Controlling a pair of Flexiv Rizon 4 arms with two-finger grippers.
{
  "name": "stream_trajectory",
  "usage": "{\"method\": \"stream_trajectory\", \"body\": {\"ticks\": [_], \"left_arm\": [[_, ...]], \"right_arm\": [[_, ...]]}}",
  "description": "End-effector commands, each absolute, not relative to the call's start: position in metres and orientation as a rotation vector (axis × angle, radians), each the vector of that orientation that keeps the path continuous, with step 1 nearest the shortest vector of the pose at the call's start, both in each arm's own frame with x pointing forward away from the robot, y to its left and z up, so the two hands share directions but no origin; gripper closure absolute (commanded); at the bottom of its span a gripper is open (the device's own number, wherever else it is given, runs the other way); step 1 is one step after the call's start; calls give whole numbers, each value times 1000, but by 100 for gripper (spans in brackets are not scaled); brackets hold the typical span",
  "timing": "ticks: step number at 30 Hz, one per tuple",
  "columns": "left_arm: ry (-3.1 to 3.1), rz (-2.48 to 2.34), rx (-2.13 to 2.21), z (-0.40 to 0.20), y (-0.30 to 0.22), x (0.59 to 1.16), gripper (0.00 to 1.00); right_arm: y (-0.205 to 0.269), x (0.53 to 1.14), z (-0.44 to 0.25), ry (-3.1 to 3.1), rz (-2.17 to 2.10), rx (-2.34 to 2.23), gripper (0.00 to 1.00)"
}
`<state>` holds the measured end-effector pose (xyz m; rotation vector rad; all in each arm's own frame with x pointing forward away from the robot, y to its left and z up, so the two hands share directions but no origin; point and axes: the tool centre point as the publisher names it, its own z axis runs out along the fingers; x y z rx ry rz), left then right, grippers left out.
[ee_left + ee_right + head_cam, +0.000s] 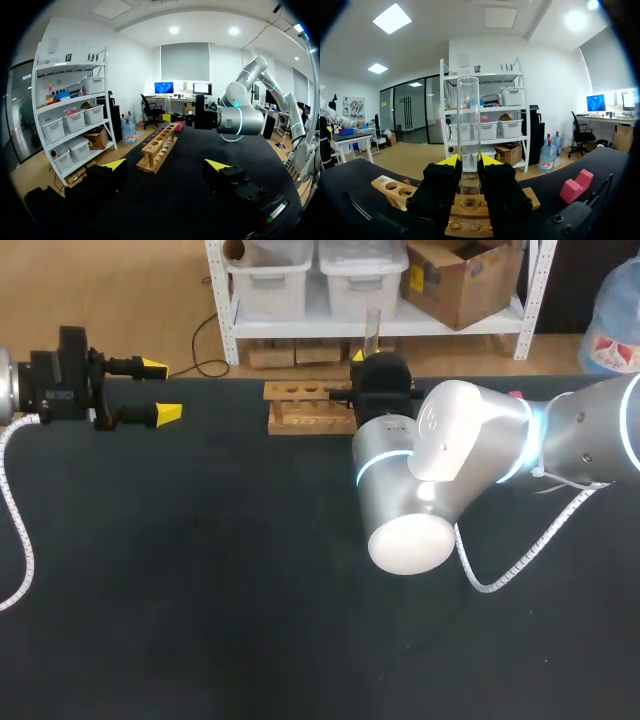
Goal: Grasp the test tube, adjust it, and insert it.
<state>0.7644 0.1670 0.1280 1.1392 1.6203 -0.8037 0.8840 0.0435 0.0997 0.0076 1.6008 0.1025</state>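
One clear test tube (468,115), upright, pinched in right claw (468,162), lower end at wooden rack (390,189); left claw (165,165) wide open, well apart.

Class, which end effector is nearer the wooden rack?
Right. The right end effector holds the test tube over the rack; the left end effector sits open, well off to the rack's side.

table (200,590): dark top | wooden rack (310,408) at far edge | pink block (576,186) nearby, maybe plastic
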Motion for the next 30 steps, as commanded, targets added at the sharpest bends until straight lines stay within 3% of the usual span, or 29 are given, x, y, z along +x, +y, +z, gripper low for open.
{"method": "stream_trajectory", "body": {"ticks": [1, 2, 6, 8, 11, 30], "left_arm": [[1617, -800, 1136, 127, 167, 763, 0], [1617, -800, 1136, 127, 167, 763, 0], [1617, -800, 1136, 127, 167, 763, 0], [1617, -800, 1136, 127, 167, 763, 0], [1617, -800, 1136, 127, 167, 763, 0], [1617, -800, 1136, 127, 167, 763, 0]], "right_arm": [[42, 885, 98, 1551, 435, -314, 100], [43, 885, 98, 1551, 434, -314, 100], [43, 885, 100, 1548, 430, -309, 56], [42, 885, 101, 1545, 428, -305, 47], [41, 884, 104, 1541, 422, -300, 0], [7, 847, 129, 1612, 578, -510, 0]]}}
